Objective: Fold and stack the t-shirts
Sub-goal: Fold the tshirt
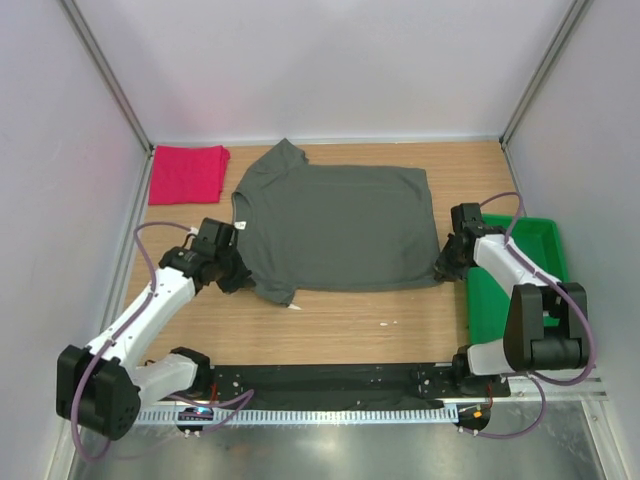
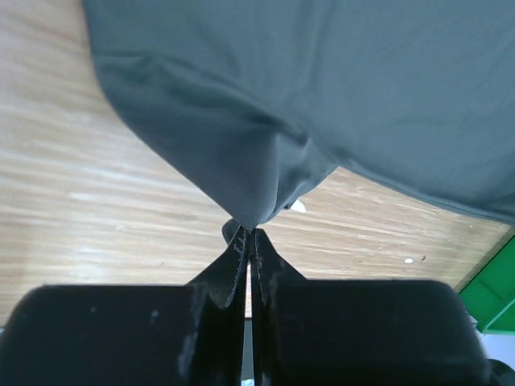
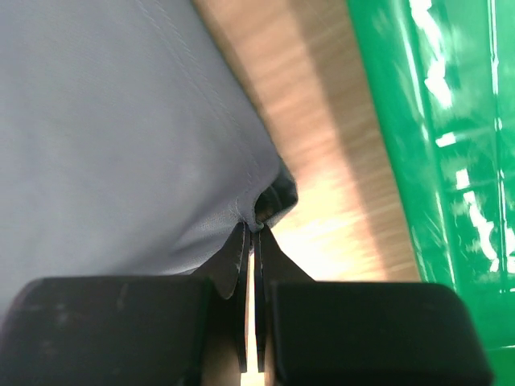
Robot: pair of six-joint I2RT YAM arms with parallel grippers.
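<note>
The left hand (image 2: 245, 233) is pressed together, its two black fingertips pinching a drawn-up peak of cloth at the near left edge of the grey-olive t-shirt (image 1: 335, 225), close to the near sleeve. The right hand (image 3: 256, 227) is likewise closed tight, nipping a small bunched fold at the shirt's near right corner. Pale, plain walls (image 1: 330, 60) enclose the space on three sides, with grey metal posts running up at the back corners. The bench (image 1: 340, 320) is light wood-grain board. A green plastic tray (image 1: 548, 228) sits on it at the right, just beside the right hand, and a black rail (image 1: 320, 380) runs along the near edge between the arm bases. A small white fleck (image 1: 385, 323) lies on the bare wood in front of the shirt. The grey-olive t-shirt is spread flat across the middle of the bench, collar towards the left, stretched between the two hands, which grip its near edge at opposite ends. The pinkish-red t-shirt (image 1: 187, 173) lies folded at the far left corner against the wall, well apart from both hands and just beside the grey shirt's collar end
</note>
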